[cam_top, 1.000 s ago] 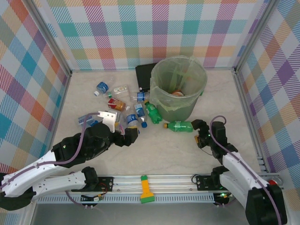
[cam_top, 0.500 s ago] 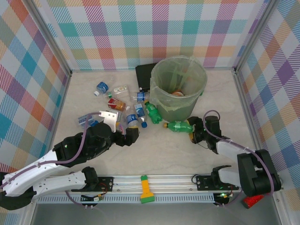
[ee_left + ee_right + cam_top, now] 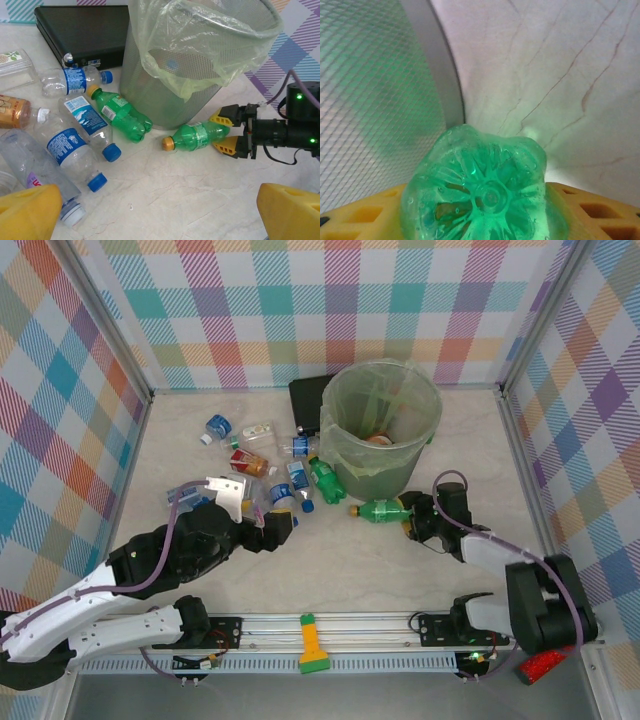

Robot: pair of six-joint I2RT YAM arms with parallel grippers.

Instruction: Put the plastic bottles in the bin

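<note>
On the pale marbled desk (image 3: 350,570), the bag-lined bin (image 3: 345,455) stands upright toward the far side, with a flat black case (image 3: 308,395) just behind it on its left. Left of the bin lies the scatter you have not yet cleared: clear blue-capped bottles (image 3: 75,150) on their sides, and a second green bottle (image 3: 120,112) near the bin's foot. Your left claw (image 3: 278,530) hovers at the near edge of that pile, fingers spread wide, nothing between them. Your right claw (image 3: 412,523) sits low at the bin's near side, its yellow fingers clamped on either side of the base of a green bottle (image 3: 197,136). That bottle lies on its side on the desk, orange cap pointing left, just beside the bin wall. The step in hand looks to be picking this bottle up. Next you would need to lift it off the desk, carry it above the rim and release it over the opening. Held by its base alone, it may swing or slip.
</note>
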